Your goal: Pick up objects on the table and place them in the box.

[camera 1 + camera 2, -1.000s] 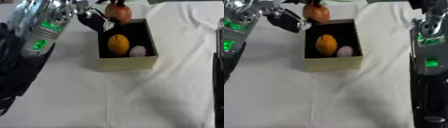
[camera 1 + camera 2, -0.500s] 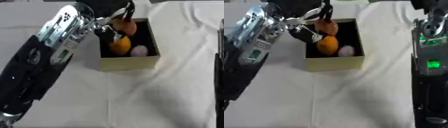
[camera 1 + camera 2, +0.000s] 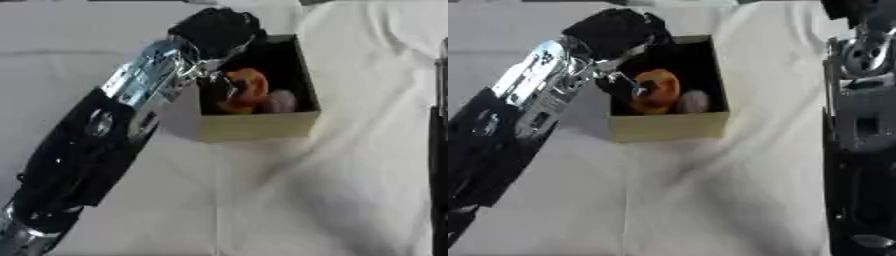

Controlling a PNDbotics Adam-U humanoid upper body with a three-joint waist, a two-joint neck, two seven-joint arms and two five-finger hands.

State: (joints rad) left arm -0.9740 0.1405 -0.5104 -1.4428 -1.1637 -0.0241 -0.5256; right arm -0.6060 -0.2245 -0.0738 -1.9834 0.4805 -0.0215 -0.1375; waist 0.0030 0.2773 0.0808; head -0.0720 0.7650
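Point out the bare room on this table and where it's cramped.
Free: the white cloth in front of the box, and the strip between the box and the right arm. Crowded: inside the box, where the left hand hangs over the orange object and the pale one.

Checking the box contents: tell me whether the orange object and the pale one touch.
Touching. The right eye view shows the orange object and pale object side by side, no gap.

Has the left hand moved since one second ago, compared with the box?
Yes. The left hand went from beside the box's far left corner to above its far end.
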